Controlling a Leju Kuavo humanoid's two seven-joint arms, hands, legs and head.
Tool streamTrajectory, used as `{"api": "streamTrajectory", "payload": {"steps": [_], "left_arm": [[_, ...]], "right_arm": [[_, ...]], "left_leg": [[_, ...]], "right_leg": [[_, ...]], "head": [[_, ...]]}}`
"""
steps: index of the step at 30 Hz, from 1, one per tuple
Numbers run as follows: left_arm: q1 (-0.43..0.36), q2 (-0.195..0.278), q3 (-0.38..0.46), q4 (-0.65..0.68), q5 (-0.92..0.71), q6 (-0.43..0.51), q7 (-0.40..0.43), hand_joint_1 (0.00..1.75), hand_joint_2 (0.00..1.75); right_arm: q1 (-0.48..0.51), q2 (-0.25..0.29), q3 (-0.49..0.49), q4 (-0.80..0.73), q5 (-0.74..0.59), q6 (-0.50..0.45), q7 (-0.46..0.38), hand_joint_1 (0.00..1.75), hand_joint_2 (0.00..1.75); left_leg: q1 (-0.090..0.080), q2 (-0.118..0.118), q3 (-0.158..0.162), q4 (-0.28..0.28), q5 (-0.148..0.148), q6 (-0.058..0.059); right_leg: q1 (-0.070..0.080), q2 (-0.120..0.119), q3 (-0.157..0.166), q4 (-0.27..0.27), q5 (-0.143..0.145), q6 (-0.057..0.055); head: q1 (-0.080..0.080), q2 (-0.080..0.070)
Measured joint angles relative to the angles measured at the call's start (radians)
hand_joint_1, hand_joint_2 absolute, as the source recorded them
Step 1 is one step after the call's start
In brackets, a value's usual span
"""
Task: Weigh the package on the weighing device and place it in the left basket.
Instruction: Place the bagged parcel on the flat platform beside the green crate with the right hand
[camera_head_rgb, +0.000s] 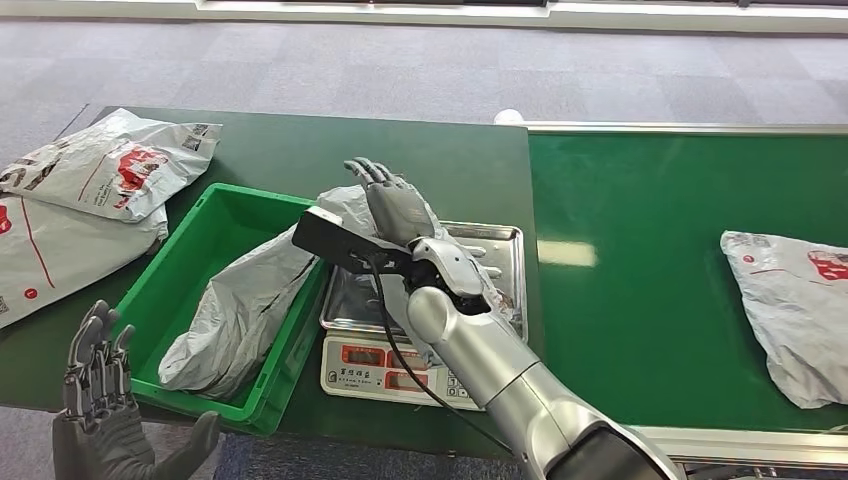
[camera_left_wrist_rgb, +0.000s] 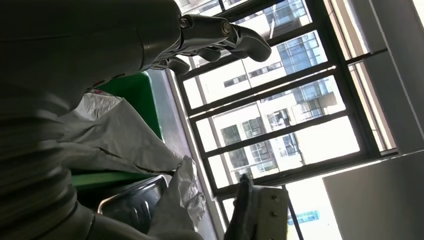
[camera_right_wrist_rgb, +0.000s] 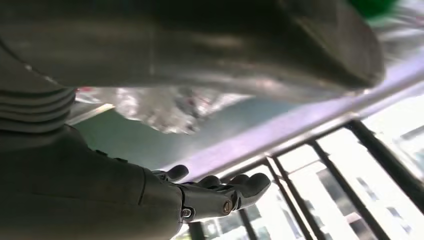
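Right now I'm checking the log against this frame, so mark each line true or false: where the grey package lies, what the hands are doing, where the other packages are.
1. The grey package lies wholly on the scale. False: it drapes from the scale pan over the green basket wall into the basket.
2. The right hand is over the package, fingers extended. True.
3. The left hand grips the basket. False: it is open, near the table edge, holding nothing.
4. One package lies on the green belt. True.
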Motion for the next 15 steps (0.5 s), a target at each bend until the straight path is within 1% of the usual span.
{"api": "streamTrajectory", "payload": {"steps": [1, 3, 4, 6, 7, 9, 12, 14, 15], "left_arm": [[-0.001, 0.000, 0.000, 0.000, -0.005, 0.005, -0.003, 0.00, 1.75], [-0.004, 0.000, 0.000, 0.000, -0.010, 0.010, -0.006, 0.00, 1.75], [-0.005, 0.000, 0.000, 0.000, -0.012, 0.012, -0.007, 0.00, 1.75], [-0.008, 0.000, 0.000, -0.001, -0.026, 0.023, -0.008, 0.00, 1.75], [-0.011, 0.000, -0.001, -0.002, -0.041, 0.034, -0.005, 0.00, 1.75], [-0.021, 0.000, -0.012, -0.008, -0.106, 0.070, 0.019, 0.00, 1.75], [-0.056, 0.006, -0.060, -0.013, -0.268, 0.141, 0.108, 0.00, 1.75], [-0.096, 0.018, -0.108, -0.006, -0.376, 0.170, 0.193, 0.00, 1.75], [-0.118, 0.025, -0.132, 0.003, -0.420, 0.172, 0.234, 0.00, 1.75]], "right_arm": [[0.006, 0.000, 0.000, -0.017, -0.026, -0.023, -0.036, 0.00, 0.87], [0.014, -0.002, 0.000, -0.042, -0.048, -0.040, -0.063, 0.00, 1.75], [0.019, -0.004, 0.000, -0.052, -0.058, -0.046, -0.073, 0.00, 1.75], [0.035, -0.006, -0.002, -0.080, -0.105, -0.086, -0.132, 0.00, 1.75], [0.047, -0.006, -0.005, -0.100, -0.143, -0.125, -0.182, 0.00, 1.75], [0.079, -0.007, -0.016, -0.159, -0.237, -0.247, -0.295, 0.00, 1.75], [0.142, -0.009, -0.038, -0.287, -0.376, -0.463, -0.421, 0.00, 1.75], [0.196, -0.010, -0.062, -0.396, -0.451, -0.562, -0.483, 0.00, 1.75], [0.227, -0.009, -0.082, -0.457, -0.474, -0.587, -0.515, 0.00, 1.75]], "left_leg": [[0.000, 0.000, 0.000, 0.000, 0.000, 0.000], [0.000, 0.000, 0.000, 0.000, 0.000, 0.000], [0.000, 0.000, 0.000, 0.000, 0.000, 0.000], [0.000, 0.000, 0.000, 0.000, 0.000, 0.000], [0.000, 0.000, 0.000, 0.000, 0.000, 0.000], [0.000, 0.000, 0.000, 0.000, 0.000, 0.000], [0.000, 0.000, 0.000, 0.000, 0.000, 0.000], [0.000, 0.000, 0.000, 0.001, 0.000, 0.000], [-0.001, -0.001, 0.000, 0.001, 0.000, 0.000]], "right_leg": [[0.000, 0.000, 0.000, 0.000, 0.000, 0.000], [0.000, 0.000, 0.000, 0.000, 0.000, 0.000], [0.000, 0.000, 0.000, 0.000, 0.000, 0.000], [0.000, 0.000, -0.001, 0.000, 0.000, 0.000], [0.000, 0.000, -0.001, 0.000, 0.000, 0.000], [0.000, 0.000, -0.001, 0.000, 0.000, 0.000], [-0.001, 0.000, -0.001, 0.000, 0.000, 0.000], [-0.001, 0.000, -0.001, 0.000, 0.000, 0.000], [-0.001, 0.000, -0.002, -0.001, 0.000, 0.000]], "head": [[0.000, 0.000], [0.000, 0.000], [0.000, 0.000], [0.000, 0.000], [0.000, 0.000], [0.000, 0.000], [0.000, 0.000], [0.000, 0.000], [0.000, 0.000]]}}
